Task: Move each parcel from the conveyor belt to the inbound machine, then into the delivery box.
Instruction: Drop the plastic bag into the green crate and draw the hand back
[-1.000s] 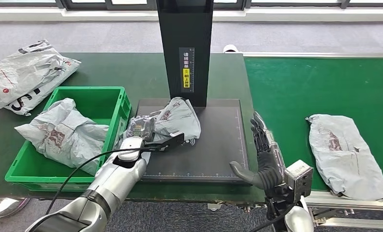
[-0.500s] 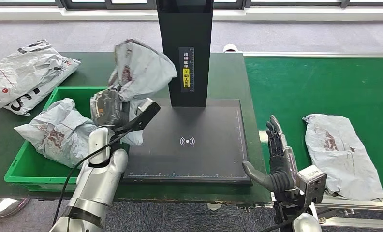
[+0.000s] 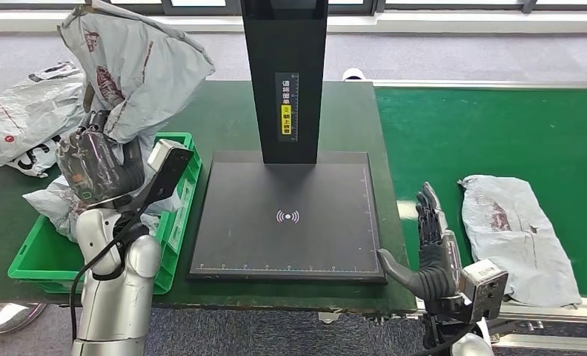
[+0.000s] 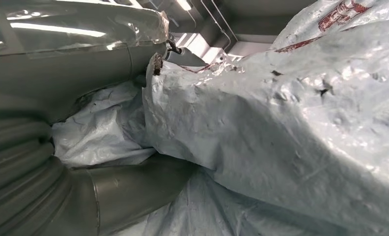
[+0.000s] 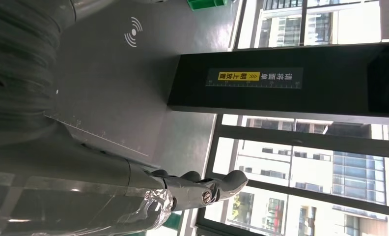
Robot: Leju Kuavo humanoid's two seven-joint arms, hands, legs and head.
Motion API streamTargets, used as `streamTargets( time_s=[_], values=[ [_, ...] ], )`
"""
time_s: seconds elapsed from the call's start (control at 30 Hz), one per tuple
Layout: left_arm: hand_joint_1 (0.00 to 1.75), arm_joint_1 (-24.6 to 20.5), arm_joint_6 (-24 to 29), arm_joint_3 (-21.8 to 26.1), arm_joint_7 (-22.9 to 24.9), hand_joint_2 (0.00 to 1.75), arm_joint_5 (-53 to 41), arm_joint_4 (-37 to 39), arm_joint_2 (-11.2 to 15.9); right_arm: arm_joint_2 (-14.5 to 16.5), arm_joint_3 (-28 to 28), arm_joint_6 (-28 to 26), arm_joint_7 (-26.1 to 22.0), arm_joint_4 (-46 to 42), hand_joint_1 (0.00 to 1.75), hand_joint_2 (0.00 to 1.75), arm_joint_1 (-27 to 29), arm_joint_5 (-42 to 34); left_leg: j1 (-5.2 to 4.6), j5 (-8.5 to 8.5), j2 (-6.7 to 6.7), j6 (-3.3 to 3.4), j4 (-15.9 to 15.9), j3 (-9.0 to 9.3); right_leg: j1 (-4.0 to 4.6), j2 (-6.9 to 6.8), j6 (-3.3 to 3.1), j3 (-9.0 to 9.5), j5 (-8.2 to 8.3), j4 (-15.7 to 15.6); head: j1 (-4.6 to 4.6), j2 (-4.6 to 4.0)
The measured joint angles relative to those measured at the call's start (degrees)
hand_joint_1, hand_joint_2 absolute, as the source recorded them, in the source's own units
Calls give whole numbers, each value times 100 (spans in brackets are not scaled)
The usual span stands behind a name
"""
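Observation:
My left hand [image 3: 98, 165] grips a crumpled grey parcel [image 3: 131, 63] and holds it high above the green delivery box [image 3: 173, 222], at the box's right end. The same parcel [image 4: 291, 123] lies close against the hand in the left wrist view. Another grey parcel [image 3: 61, 202] lies in the box. The black scan plate of the inbound machine [image 3: 290, 219] is bare, under its dark post [image 3: 284, 74]. My right hand [image 3: 428, 252] stands open at the table's front edge between the plate and the conveyor belt [image 3: 491, 133]. One grey parcel [image 3: 516, 233] lies on the belt.
A pile of white and grey bags [image 3: 31, 115] lies on the dark green table behind the box. The machine post [image 5: 276, 78] and plate [image 5: 119, 73] appear in the right wrist view, with windows behind.
My left hand has lifted the parcel off the scan plate and carried it left and up, over the green box. My right hand has drifted slightly right; the belt parcel has shifted a little left.

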Motion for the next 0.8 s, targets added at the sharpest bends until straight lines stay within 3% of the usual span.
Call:
streamTargets(
  time_s=[0.43, 0.57, 0.7, 0.8],
  values=[
    [175, 122, 223, 32, -29, 175, -45, -285, 0, 2, -26, -13, -44, -1, 0, 175, 9, 2, 0, -1, 0, 0, 0, -1, 1, 1, 0, 0, 0, 0, 0, 0],
    [175, 333, 330, 187, 233, 175, -540, -721, 4, 2, -46, -31, -105, 0, 0, 175, 50, -3, 0, -2, 0, 0, -1, -1, 1, 3, -1, 0, -3, 0, 0, 0],
    [175, 411, -309, 629, 892, 175, -934, -828, 191, 0, -48, -19, -99, -1, 0, 175, 92, -29, 0, -4, 2, -3, -1, 2, 2, 2, -3, -1, -8, 0, -1, 0],
    [175, 206, -1606, 812, 1981, 175, -949, -152, 721, -4, -48, 113, -7, 5, 0, 175, 73, -96, 0, -2, 10, -10, -4, 10, 4, 5, -10, 0, -9, 0, -1, 0]
  ],
)
